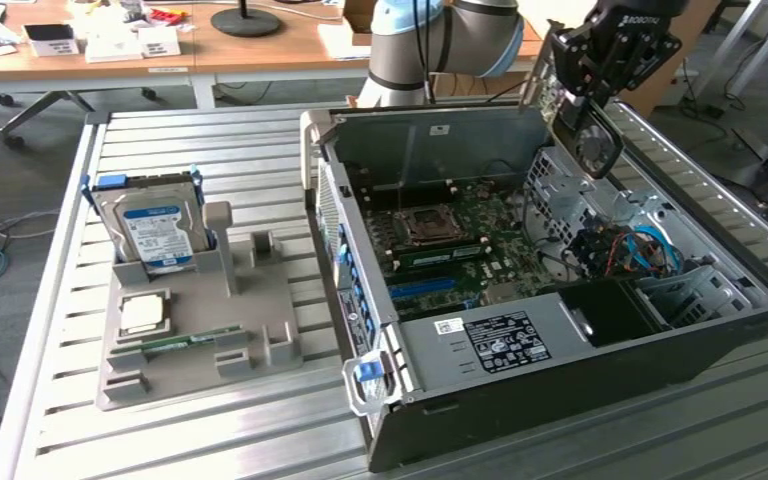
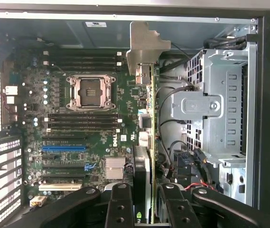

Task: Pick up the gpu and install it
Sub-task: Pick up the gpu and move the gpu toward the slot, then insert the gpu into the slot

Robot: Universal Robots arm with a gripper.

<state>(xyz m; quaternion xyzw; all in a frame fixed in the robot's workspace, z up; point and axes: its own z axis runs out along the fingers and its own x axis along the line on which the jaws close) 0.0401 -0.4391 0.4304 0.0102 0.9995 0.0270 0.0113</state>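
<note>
The gripper (image 2: 146, 202) is partly closed on the gpu (image 1: 598, 140), with one finger (image 2: 120, 204) on each flat face of the card, and it holds the card clear of all other parts. The card hangs on edge directly below the tool, above the open computer case (image 1: 598, 390). Its silver end bracket (image 2: 143, 47) is the end farthest ahead of the fingers. The motherboard (image 2: 78, 142) lies beneath the tool. The processor socket (image 2: 90, 92) and the blue expansion slot (image 2: 63, 148) are off to one face of the card, and the metal drive cage (image 2: 220, 109) with its cables is off to the other. The card is not seated in any slot. Treat the card as light, stiff and thin. It does not sag in the grip, but its faces carry exposed components and a fan that pressure can damage. The best hold is across the flat faces near the upper edge, away from the fan and the contact edge, as shown. The smooth faces may slip if the card meets resistance. A tilted card can foul the nearby cables.
</note>
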